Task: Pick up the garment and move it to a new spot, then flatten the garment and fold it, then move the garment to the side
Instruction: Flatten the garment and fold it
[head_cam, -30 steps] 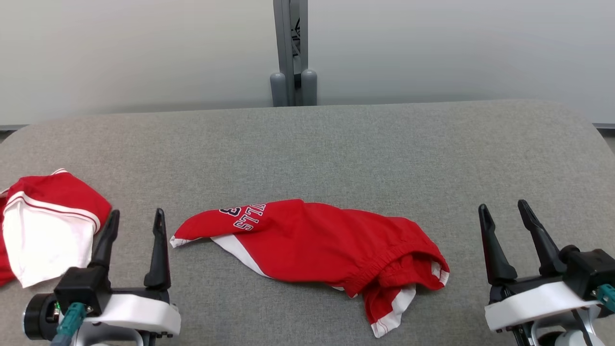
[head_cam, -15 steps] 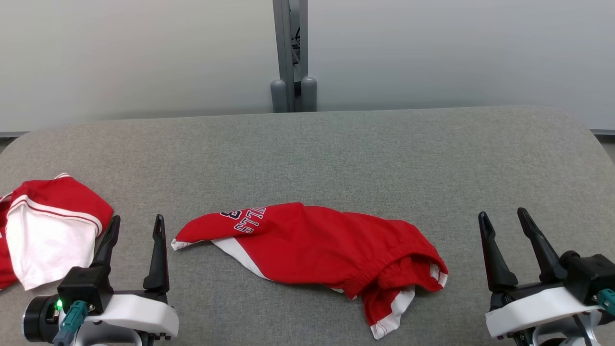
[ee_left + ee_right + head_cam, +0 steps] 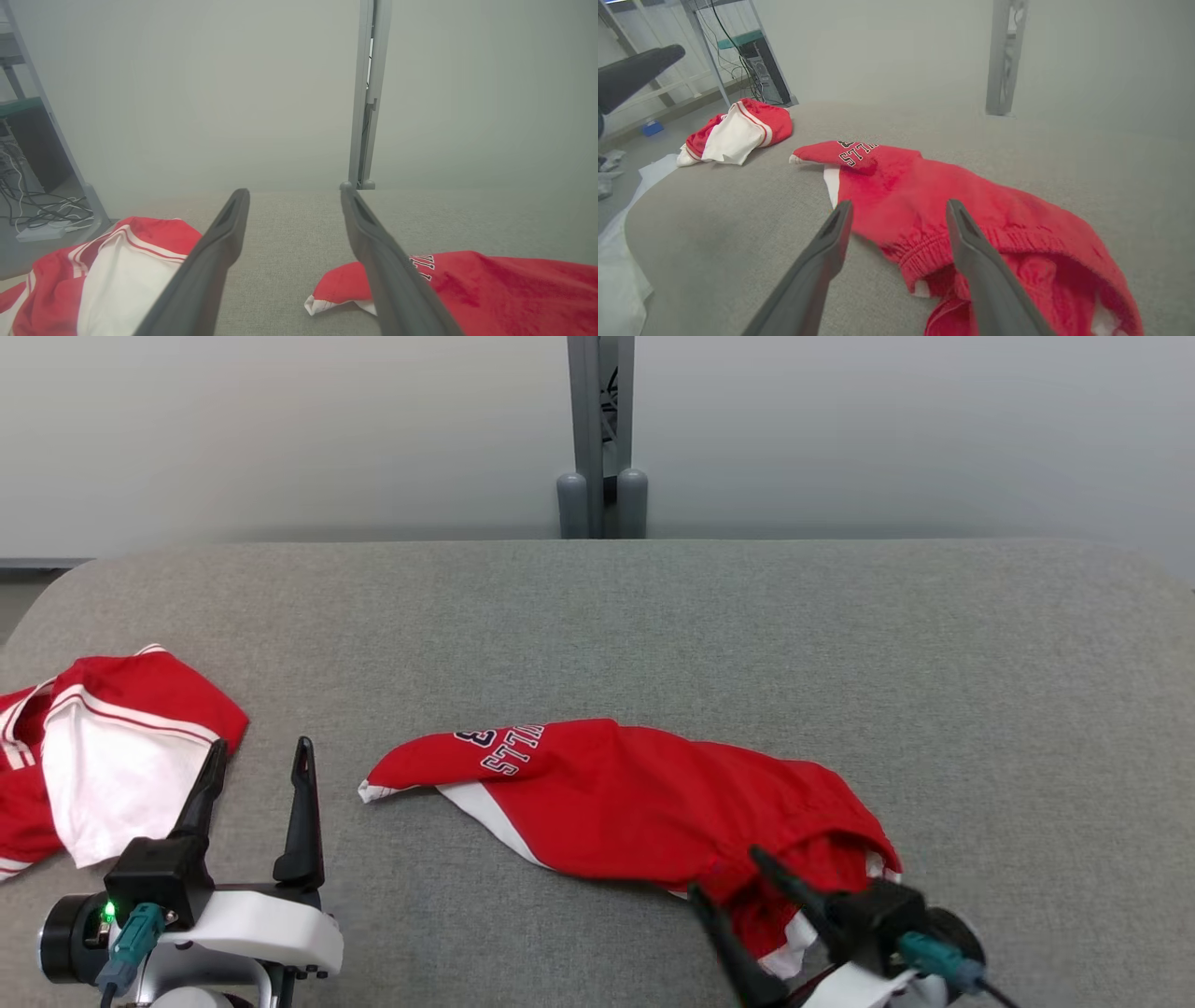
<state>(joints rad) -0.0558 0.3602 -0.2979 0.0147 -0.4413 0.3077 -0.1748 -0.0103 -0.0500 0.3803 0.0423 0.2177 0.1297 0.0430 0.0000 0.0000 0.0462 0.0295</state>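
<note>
The garment [image 3: 635,803] is a pair of red shorts with white trim and dark lettering, lying crumpled in the middle of the grey padded table [image 3: 653,616]. My right gripper [image 3: 726,873] is open at the garment's near right end, its fingers over the elastic waistband. In the right wrist view the gripper [image 3: 899,205] straddles the waistband edge of the garment [image 3: 924,196] with nothing held. My left gripper [image 3: 261,751] stands open left of the garment's lettered leg tip. In the left wrist view this gripper [image 3: 294,193] is empty, the garment [image 3: 490,289] at lower right.
A second red and white garment [image 3: 112,747] lies bunched at the table's left edge, just left of my left gripper. A grey post [image 3: 602,429] rises behind the table's far edge. Shelving and cables [image 3: 752,56] stand beyond the table's left side.
My right gripper has swung left and inward from the table's right side to the garment's waistband end, still open. The head camera shifted slightly. The left gripper has barely moved.
</note>
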